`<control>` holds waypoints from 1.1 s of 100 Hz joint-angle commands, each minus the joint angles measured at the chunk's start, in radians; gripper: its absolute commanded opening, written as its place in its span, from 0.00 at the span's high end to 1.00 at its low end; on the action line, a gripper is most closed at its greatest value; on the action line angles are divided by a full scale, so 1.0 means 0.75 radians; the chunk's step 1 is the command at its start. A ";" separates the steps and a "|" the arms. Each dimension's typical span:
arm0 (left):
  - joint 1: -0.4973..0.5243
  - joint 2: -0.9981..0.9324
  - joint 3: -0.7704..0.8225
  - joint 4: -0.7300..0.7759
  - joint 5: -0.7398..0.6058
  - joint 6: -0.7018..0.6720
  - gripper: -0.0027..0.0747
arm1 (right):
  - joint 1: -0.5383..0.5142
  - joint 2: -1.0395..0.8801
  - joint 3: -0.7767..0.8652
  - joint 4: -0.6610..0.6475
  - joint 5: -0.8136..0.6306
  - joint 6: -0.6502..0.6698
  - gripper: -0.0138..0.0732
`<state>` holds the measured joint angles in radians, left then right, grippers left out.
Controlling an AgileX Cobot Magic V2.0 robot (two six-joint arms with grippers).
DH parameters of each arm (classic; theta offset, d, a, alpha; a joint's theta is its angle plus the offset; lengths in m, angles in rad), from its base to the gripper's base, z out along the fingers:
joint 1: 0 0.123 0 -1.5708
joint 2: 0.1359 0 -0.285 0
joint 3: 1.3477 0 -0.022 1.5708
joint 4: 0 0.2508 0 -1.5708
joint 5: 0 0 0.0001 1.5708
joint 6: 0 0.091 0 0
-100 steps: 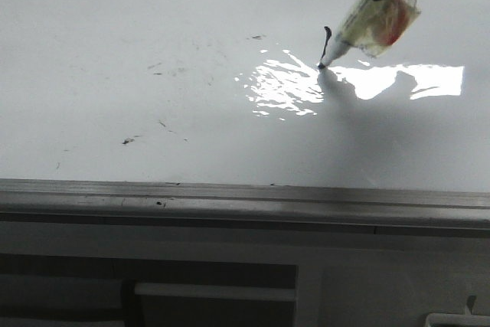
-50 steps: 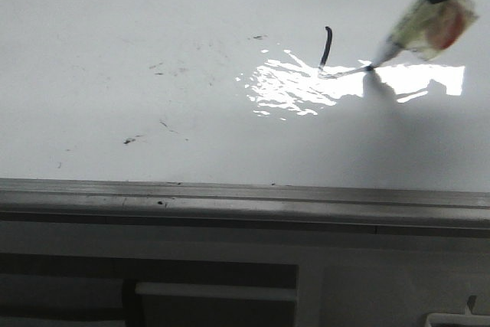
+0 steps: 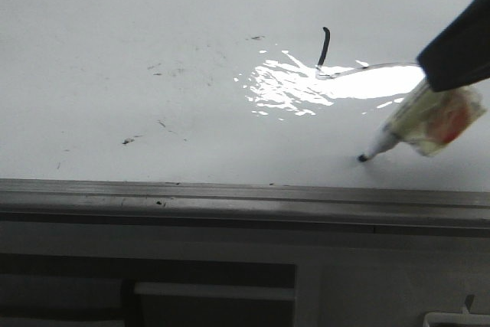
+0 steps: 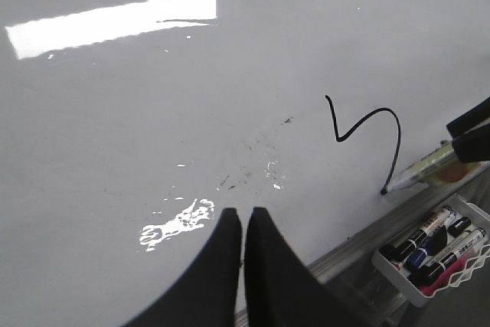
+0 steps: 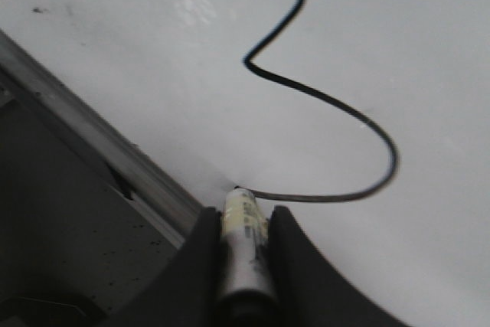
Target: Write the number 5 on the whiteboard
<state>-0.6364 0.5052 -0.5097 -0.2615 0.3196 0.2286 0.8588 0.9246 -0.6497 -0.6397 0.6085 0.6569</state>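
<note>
On the left of the glossy whiteboard (image 3: 115,28), only faint scuff marks (image 3: 164,70) break the white surface, and the grey edge rail (image 3: 230,198) runs along the near side. The left gripper (image 4: 242,223) hangs idle above the board, its dark fingers pressed together on nothing. Toward the middle, glare washes over part of the number 5 (image 4: 367,139), which so far consists of a short downstroke, a sharp corner and a rounded belly curving toward the rail; the top bar is missing. At right, the right gripper (image 5: 245,223) is clamped on a marker (image 3: 417,128), whose tip touches the board at the end of the curve, close to the rail. A tray of spare markers (image 4: 432,246) sits beyond the board's edge in the left wrist view. The step in hand looks to be closing the tail of the digit: the tip should hook back leftward with even, light pressure, stay short of the rail, then lift cleanly before the top bar is added from the head of the downstroke.
</note>
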 commanded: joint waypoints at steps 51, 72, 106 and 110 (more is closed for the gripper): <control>0.004 0.002 -0.036 -0.020 -0.096 -0.012 0.99 | -0.011 -0.031 -0.300 -0.231 0.020 -0.055 0.91; 0.004 0.002 -0.034 -0.020 -0.096 -0.012 0.99 | -0.011 0.019 -0.300 -0.237 -0.063 -0.055 0.91; 0.004 0.002 -0.034 -0.020 -0.093 -0.012 0.99 | -0.011 0.079 -0.300 -0.277 -0.027 -0.055 0.91; 0.004 0.002 -0.034 -0.020 -0.093 -0.012 0.99 | -0.011 0.085 -0.300 -0.280 -0.027 -0.055 0.91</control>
<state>-0.6364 0.5052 -0.5079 -0.2615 0.3196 0.2286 0.8548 0.9882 -0.8414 -0.7975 0.6234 0.6272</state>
